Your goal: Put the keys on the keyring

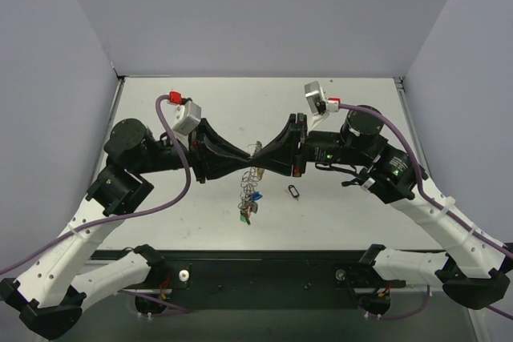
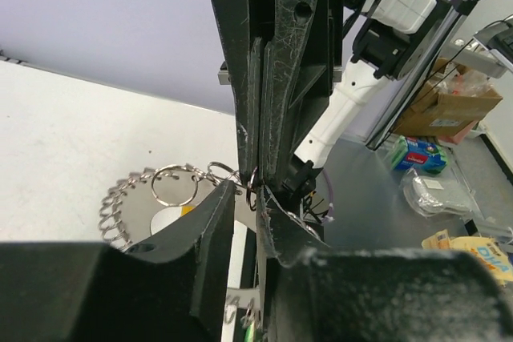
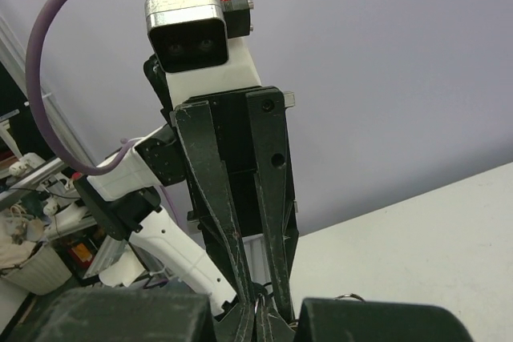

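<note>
A white table [image 1: 361, 214] is lying under the two arms, with pale lavender walls [image 1: 256, 14] closing it in at the back and on both sides. Nearest the arm bases, the keys [image 1: 253, 198] are showing as a small cluster with blue and green heads, sitting just on the base side of the point where the two tools are meeting. To the right of that cluster, on the right gripper's near side, a small dark loop-shaped item [image 1: 293, 191] is lying on the table, apart from the keys.

Further in, the keyring [image 2: 107, 212] is showing its ribbed, coil-like rim just behind the left tool's tips, toward the back of the table, and a smaller plain ring [image 2: 176, 184] is sitting beside that rim, closer to the tips. The left gripper [image 2: 247, 210] is pointing straight at the right gripper [image 1: 263, 158], tip to tip. The left jaws are standing slightly parted, with a narrow gap between them. The right jaws are clenched tight together, and a thin wire loop is touching their very end; whether they are pinching it cannot be told.
</note>
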`<state>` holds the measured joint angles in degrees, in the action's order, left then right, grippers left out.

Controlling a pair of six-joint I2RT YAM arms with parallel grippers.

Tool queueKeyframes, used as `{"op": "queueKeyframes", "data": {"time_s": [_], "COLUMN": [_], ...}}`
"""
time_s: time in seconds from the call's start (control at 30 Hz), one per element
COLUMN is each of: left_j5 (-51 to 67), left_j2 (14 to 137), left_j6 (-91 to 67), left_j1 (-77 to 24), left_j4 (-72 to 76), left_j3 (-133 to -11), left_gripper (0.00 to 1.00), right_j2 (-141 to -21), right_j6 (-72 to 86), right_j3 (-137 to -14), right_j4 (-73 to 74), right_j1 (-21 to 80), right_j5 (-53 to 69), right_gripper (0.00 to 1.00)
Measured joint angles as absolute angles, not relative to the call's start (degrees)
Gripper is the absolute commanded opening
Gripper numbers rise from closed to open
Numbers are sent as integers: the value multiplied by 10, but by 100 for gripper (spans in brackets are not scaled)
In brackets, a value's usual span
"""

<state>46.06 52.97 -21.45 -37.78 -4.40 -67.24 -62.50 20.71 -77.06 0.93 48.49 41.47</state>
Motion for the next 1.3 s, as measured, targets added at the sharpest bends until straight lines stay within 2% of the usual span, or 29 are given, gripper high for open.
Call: {"op": "queueKeyframes", "data": {"time_s": [0.17, 0.27, 0.4, 0.43, 0.47, 0.6, 0.63, 0.67, 0.7, 0.77, 0.8, 0.9, 1.0, 1.3], "left_j5": [456, 451, 448, 448, 449, 453, 452, 451, 449, 434, 430, 404, 377, 333], "left_j2": [531, 531, 531, 531, 531, 531, 531, 531, 531, 527, 525, 516, 506, 486], "left_j6": [-195, -187, -183, -183, -183, -182, -182, -183, -183, -182, -183, -182, -178, -166], "left_j1": [-378, -378, -379, -380, -381, -382, -382, -382, -382, -382, -382, -382, -382, -382], "left_j4": [-69, -77, -81, -80, -80, -82, -82, -82, -82, -82, -85, -102, -111, -117], "left_j3": [-674, -674, -674, -674, -674, -674, -674, -674, -674, -672, -668, -660, -654, -647], "left_gripper": [34, 34, 22, 7, 0, 0, 0, 0, 0, 0, 0, 0, 0, 0], "right_j2": [-628, -628, -628, -628, -628, -628, -628, -628, -628, -625, -620, -593, -561, -512], "right_j6": [205, 203, 199, 199, 198, 194, 194, 193, 193, 195, 194, 185, 175, 168], "right_j3": [-771, -771, -771, -771, -770, -770, -770, -770, -770, -766, -759, -737, -720, -701], "right_j4": [20, 25, 28, 28, 28, 29, 29, 29, 29, 25, 18, 9, 3, -10], "right_j1": [487, 488, 488, 488, 488, 488, 488, 488, 488, 488, 488, 489, 488, 472], "right_j5": [415, 415, 414, 414, 413, 412, 411, 409, 407, 401, 388, 358, 324, 274], "right_gripper": [0, 0, 0, 0, 0, 0, 3, 11, 28, 48, 63, 81, 87, 88]}}
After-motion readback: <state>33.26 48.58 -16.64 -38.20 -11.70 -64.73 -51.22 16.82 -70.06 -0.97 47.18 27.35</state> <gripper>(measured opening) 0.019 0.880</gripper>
